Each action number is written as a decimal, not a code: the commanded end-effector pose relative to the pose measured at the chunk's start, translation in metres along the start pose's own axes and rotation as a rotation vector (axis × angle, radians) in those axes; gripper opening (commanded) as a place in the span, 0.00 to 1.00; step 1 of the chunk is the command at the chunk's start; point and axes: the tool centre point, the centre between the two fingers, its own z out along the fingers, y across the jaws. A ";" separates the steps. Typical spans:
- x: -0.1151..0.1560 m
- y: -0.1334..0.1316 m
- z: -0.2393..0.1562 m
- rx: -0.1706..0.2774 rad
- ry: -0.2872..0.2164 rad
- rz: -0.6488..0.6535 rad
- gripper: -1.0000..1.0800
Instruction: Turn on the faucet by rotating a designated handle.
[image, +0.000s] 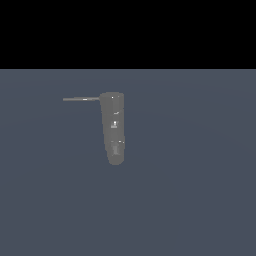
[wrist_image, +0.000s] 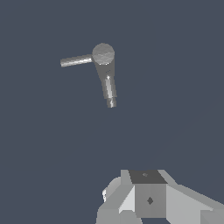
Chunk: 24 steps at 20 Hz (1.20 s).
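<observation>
Faucet (image: 113, 127) sits mid-table (image: 200, 200), handle (image: 81, 99) jutting toward nine o'clock from its wide end. In the wrist view the tool (wrist_image: 148, 197) hangs well apart; can't tell its jaws' state.

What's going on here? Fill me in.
A simulated Panda arm is meant to turn on a faucet by rotating its handle. Nothing is touching the faucet yet. In the exterior view the handle sticks out to the left from the faucet's wide end, and the arm is not in that picture. The wrist view shows part of the claw well short of the faucet; whether it is open is unclear.
</observation>
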 end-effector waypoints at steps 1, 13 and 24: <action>0.000 0.000 0.000 0.000 0.000 0.000 0.00; 0.005 -0.017 0.016 -0.003 -0.003 0.072 0.00; 0.023 -0.061 0.059 -0.010 -0.009 0.259 0.00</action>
